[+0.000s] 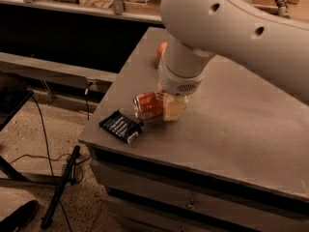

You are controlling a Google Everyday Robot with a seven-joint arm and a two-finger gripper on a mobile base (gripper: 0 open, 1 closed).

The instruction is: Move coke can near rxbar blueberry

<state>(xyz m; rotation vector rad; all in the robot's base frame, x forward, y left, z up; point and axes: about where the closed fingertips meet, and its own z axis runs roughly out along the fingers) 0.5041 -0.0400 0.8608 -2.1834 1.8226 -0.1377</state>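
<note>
Three items sit on the grey table [241, 124]; from left to right these are the snack bar [120, 126], the can [148, 105] and the apple [161, 49].

1. Snack bar: a flat dark navy wrapper lying at the front left corner of the table top, white end toward the front edge.
2. Can: red-orange, turned on its side, one silver end facing left. It is just beside the snack bar, up and to the right of it, with a narrow gap between them. Whether it rests on the surface cannot be told.
3. Apple: farther back near the left edge, mostly hidden behind the arm.

Drawers [193, 202] in the table front are closed; their contents are not visible.

Arm [231, 28]: a thick white link crosses from the upper right, then bends down into a round wrist directly above the can. The gripper [161, 109] points down, and its pale fingers [174, 108] are opening to release the can, one pressed against the can's right side.

Markings: pale text lines on the wrapper and white lettering on the can are present but not readable
</note>
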